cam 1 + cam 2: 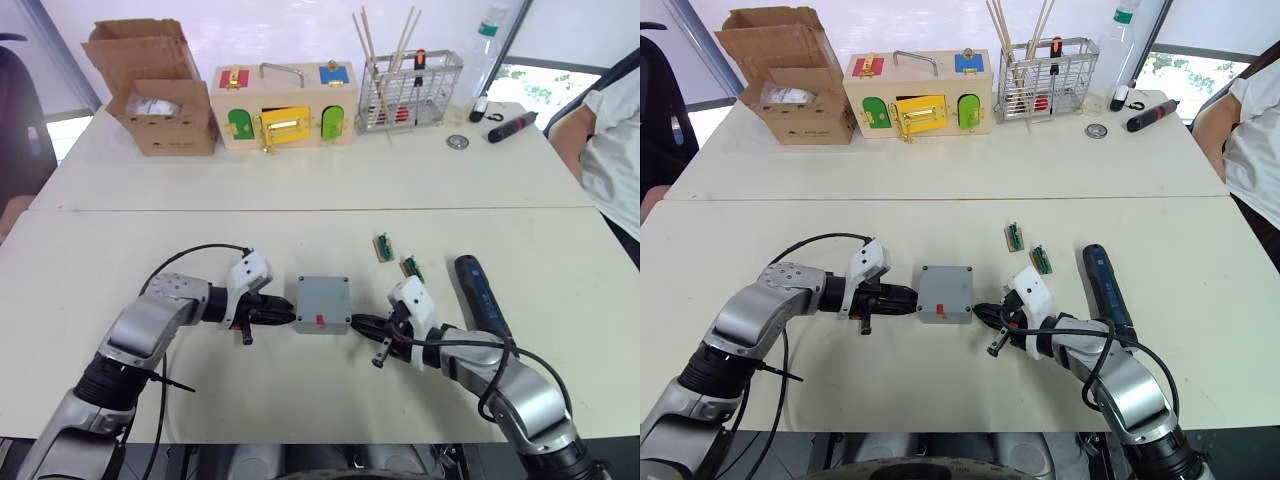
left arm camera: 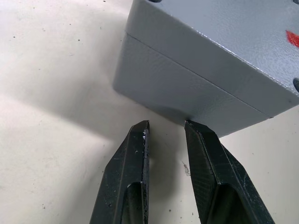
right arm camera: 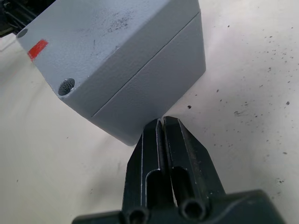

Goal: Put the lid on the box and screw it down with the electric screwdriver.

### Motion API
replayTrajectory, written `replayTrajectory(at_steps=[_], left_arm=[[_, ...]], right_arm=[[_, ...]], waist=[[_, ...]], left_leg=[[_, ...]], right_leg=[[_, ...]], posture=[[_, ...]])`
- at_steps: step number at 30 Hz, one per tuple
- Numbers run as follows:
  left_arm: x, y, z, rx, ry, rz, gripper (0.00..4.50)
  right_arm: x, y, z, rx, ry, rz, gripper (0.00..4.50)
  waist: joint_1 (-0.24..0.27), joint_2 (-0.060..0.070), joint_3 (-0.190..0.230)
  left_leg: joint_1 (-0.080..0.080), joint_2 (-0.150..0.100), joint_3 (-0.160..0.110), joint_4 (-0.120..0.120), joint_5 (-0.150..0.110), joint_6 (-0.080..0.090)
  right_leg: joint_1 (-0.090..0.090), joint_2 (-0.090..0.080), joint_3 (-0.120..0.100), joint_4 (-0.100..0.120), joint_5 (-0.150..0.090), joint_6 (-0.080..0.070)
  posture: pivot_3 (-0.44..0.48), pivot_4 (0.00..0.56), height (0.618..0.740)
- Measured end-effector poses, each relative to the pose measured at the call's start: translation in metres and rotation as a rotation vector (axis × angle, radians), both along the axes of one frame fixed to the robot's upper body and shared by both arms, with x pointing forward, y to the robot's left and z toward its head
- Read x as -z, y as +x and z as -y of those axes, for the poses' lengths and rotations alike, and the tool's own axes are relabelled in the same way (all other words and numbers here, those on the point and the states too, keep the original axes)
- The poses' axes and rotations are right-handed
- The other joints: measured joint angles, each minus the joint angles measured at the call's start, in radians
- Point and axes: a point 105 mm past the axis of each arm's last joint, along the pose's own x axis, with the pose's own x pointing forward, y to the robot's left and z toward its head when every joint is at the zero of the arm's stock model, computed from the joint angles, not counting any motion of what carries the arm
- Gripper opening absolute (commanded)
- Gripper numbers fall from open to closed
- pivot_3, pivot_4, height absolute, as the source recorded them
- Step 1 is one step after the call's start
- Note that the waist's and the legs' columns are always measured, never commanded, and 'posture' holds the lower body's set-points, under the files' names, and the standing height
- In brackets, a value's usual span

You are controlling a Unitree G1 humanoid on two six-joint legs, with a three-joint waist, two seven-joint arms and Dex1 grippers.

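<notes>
The grey box (image 1: 322,312) stands mid-table with the lid (image 3: 107,42) seated on it. A seam runs round between the two, and a small red mark shows near the front edge. My left gripper (image 2: 167,125) lies low on the table at the box's left side. Its fingers are narrowly open, with their tips almost at the wall and nothing between them. At the box's right lower corner my right gripper (image 3: 161,122) is shut and empty, its tips against the box. The electric screwdriver (image 1: 482,298) lies on the table just right of my right arm.
Two small green parts (image 1: 384,246) (image 1: 411,267) lie behind the right gripper. Along the far edge stand a cardboard box (image 1: 155,90), a wooden box with coloured doors (image 1: 283,105), a wire basket (image 1: 410,90) and a black-and-red pen-like tool (image 1: 512,126). A person (image 1: 610,140) sits at the far right.
</notes>
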Motion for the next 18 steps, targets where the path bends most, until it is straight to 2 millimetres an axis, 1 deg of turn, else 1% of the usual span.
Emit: replayTrajectory(at_steps=[14, 17, 18], left_arm=[[-0.0002, -0.0009, 0.0011, 0.011, 0.0, 0.008, 1.19], [-0.0007, 0.002, 0.0003, 0.0, -0.003, 0.009, 1.19], [-0.0032, 0.0056, -0.0012, -0.011, -0.009, 0.01, 1.19]], right_arm=[[0.0001, -0.0017, 0.0, -0.017, -0.003, -0.013, 0.05], [-0.0015, -0.0032, 0.0034, -0.012, -0.008, -0.008, 0.05], [-0.0037, -0.0066, 0.0025, -0.016, 0.007, -0.011, 0.05]], waist=[[0.0, 0.0, 0.0], [0.003, 0.0, 0.0], [0.004, 0.0, 0.0]], left_leg=[[0.0, 0.0, 0.0, -0.001, 0.0, 0.0], [0.0, 0.0, 0.0, -0.002, 0.0, 0.0], [0.0, 0.0, 0.0, -0.002, 0.0, 0.0]], right_leg=[[0.0, 0.0, 0.0, -0.002, 0.0, 0.0], [0.0, 0.0, 0.0, -0.002, 0.0, 0.0], [0.0, 0.0, -0.001, -0.002, 0.0, 0.0]], posture=[[0.0, 0.15, 0.74], [0.0, 0.15, 0.74], [0.0, 0.15, 0.74]])
